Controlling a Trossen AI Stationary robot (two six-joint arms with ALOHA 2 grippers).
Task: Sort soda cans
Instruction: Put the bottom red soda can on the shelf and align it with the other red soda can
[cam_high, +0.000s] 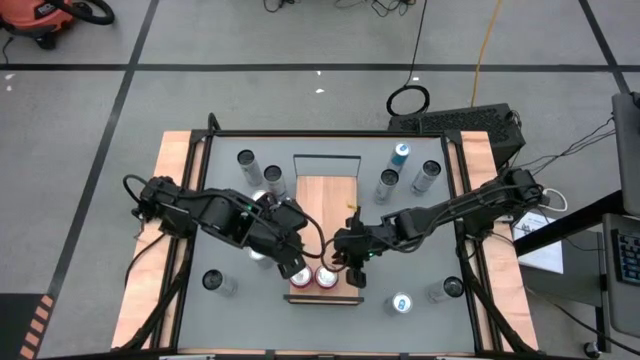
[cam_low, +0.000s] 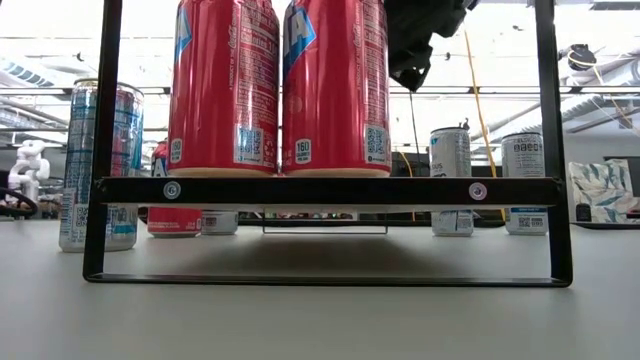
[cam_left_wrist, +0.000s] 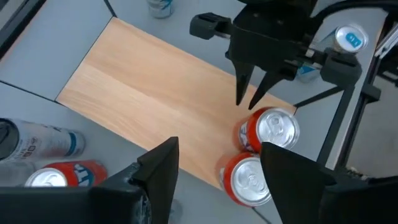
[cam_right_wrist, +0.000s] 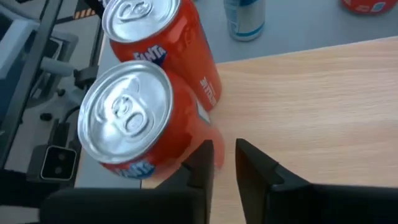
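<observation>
Two red soda cans (cam_right_wrist: 155, 93) stand upright and touching at the near end of the wooden board (cam_high: 325, 205). The right claw (cam_right_wrist: 224, 163) hovers beside them, narrowly parted and empty. The left claw (cam_left_wrist: 217, 168) waits just left, wide and empty. These cans look light, rigid, slick-walled; gripping mid-body seems safest. Others dot the bench (cam_high: 420, 250).

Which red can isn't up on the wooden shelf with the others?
The third red can, standing on the grey table beside the left end effector; the other two red cans stand together on the wooden board.
</observation>
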